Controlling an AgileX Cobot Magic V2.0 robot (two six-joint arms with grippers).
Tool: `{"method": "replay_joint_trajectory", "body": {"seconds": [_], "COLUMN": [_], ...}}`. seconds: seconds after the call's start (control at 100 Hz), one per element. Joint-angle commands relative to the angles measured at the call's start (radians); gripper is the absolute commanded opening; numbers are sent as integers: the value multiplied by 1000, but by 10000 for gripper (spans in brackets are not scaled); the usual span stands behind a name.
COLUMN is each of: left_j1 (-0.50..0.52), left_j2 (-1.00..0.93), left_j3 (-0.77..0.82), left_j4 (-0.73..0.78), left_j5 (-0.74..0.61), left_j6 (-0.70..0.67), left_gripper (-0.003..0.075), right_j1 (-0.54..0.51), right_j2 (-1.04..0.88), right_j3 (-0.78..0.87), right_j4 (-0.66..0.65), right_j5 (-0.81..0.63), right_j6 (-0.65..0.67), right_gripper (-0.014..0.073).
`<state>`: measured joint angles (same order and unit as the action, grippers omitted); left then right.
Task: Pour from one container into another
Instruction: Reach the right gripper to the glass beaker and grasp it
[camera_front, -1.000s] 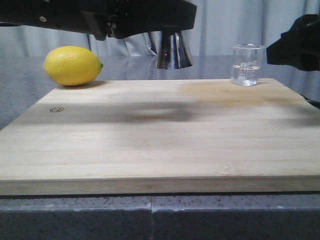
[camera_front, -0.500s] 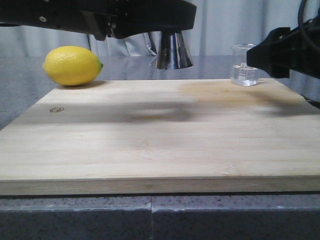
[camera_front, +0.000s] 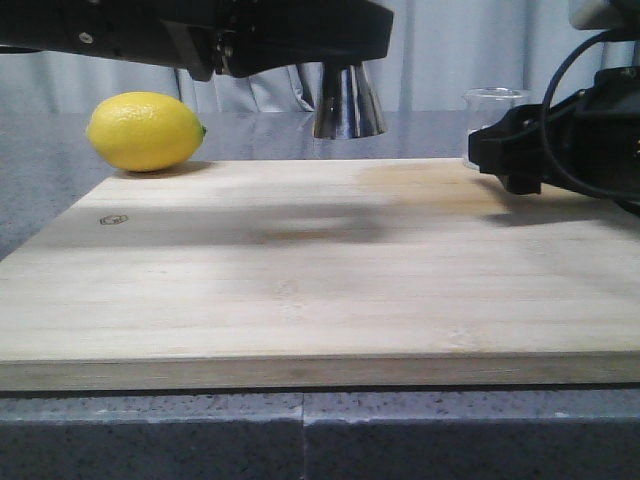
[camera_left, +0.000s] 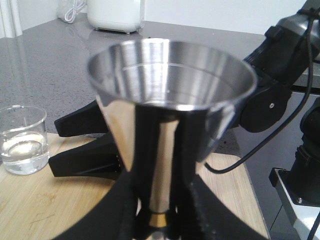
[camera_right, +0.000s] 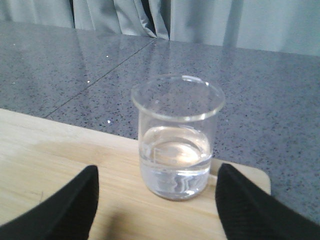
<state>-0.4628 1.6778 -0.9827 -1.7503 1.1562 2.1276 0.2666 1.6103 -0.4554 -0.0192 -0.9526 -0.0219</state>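
The jigger (camera_left: 170, 115) is held aloft by the left end effector (camera_left: 159, 210). The beaker (camera_right: 177, 135), apparently untouched at the board's (camera_front: 300, 270) far corner, is just ahead of the wide-spread right end effector (camera_right: 157, 200); a misaligned closure could tip it and spill water.

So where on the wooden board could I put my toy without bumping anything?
The whole near and middle part of the wooden board is bare, between the lemon and the right claw. It is crowded at the far right corner, where that claw is open just in front of the glass beaker.

Matte black arms (camera_front: 250, 35), black cable (camera_front: 560, 80), small silver screws
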Motion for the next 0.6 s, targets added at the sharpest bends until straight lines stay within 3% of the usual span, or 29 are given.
{"method": "replay_joint_trajectory", "body": {"seconds": [0.0,0.59], "left_j1": [-10,-10], "left_j2": [-50,-50], "left_j3": [-25,-25], "left_j4": [-74,-74], "left_j5": [112,112], "left_j6": [-7,-7], "left_gripper": [-19,-19], "right_j1": [0,0], "right_j2": [-3,56], "right_j3": [-25,-117], "right_j4": [-8,-8], "right_j5": [-129,-117], "right_j6": [-2,-2], "right_gripper": [453,448]}}
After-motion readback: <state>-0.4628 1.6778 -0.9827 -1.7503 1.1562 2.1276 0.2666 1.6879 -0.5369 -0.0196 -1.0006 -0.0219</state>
